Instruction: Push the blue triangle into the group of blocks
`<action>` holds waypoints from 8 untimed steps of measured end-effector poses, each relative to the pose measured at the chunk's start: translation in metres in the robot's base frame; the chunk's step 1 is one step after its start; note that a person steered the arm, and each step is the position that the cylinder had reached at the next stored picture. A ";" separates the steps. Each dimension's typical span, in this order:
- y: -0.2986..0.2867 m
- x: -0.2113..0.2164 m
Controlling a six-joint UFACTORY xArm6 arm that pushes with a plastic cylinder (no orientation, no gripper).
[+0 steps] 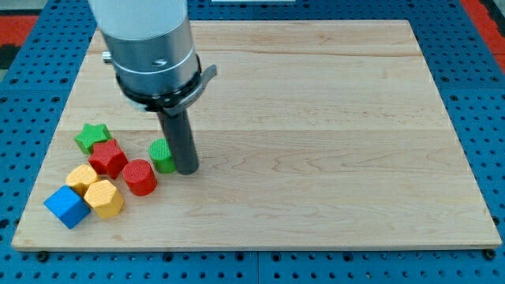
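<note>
Dark and straight, the rod is seen descending from a grey cylindrical arm housing [150, 47] in the upper left of the frame. My tip [188, 170] is set on the wooden board [331, 126] left of centre, bare and carrying nothing, with no jaws to open or close. A green block [162, 155], ribbed and roughly cylindrical, is found directly at the tip's left, touching it or very nearly so; part of it is hidden behind the rod.

A red cylinder [140, 177] is noted just below and left of the green block, close to it. A red star [108, 158] lies further left, beside the cylinder, and a green star [91, 136] sits just above that, toward the board's left edge. Two yellow blocks are recorded in the lower left: a yellow rounded block [81, 177], shape not clearly resolved, and a yellow hexagonal block [104, 198] immediately to its lower right. A blue block [65, 207] is located at the lower-left corner of the cluster, touching the yellow hexagonal block; it reads as a cube rather than a triangle. It stands well to the lower left of the tip. The board rests on a blue perforated surface [473, 87].
</note>
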State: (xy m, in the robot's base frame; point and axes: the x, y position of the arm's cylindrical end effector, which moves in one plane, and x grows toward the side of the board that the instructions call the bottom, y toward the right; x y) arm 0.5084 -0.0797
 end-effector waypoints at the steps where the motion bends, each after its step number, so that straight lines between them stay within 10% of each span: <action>1: 0.021 -0.014; 4: -0.094 -0.017; 5: -0.037 -0.050; 8: -0.021 -0.249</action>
State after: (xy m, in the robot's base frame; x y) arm 0.2597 -0.1008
